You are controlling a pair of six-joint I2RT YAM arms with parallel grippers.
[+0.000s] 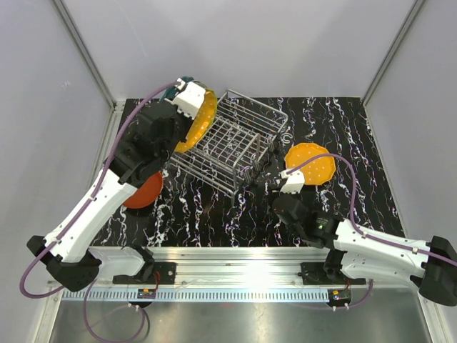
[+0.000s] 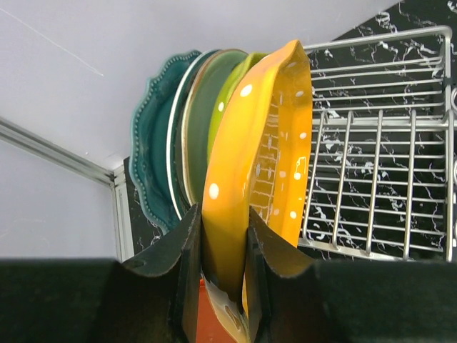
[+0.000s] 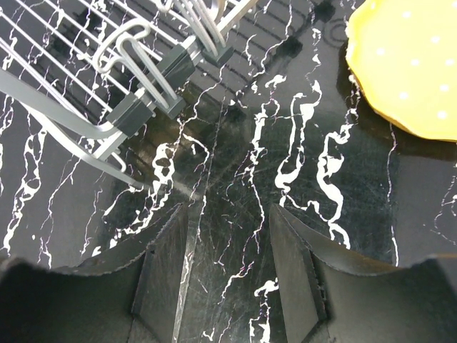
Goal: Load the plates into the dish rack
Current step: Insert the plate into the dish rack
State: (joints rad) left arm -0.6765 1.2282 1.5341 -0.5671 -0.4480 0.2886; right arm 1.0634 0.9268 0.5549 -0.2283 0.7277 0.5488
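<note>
My left gripper (image 2: 223, 216) is shut on the rim of a dotted orange plate (image 2: 257, 143), held upright at the left end of the dish rack (image 1: 232, 143). Right behind it stand a yellow-green plate (image 2: 230, 89), a mint green plate (image 2: 203, 114) and a teal scalloped plate (image 2: 151, 136); their bases are hidden. A second dotted orange plate (image 1: 311, 164) lies flat on the table right of the rack. A red-orange plate (image 1: 143, 191) lies under the left arm. My right gripper (image 3: 228, 214) hangs open over bare table near the rack's front corner (image 3: 143, 107).
The table is black marble-patterned (image 1: 343, 128), closed in by grey walls at the back and sides. A metal rail (image 1: 235, 261) with both arm bases runs along the near edge. The rack's wire grid side (image 2: 371, 179) stands just right of the held plate.
</note>
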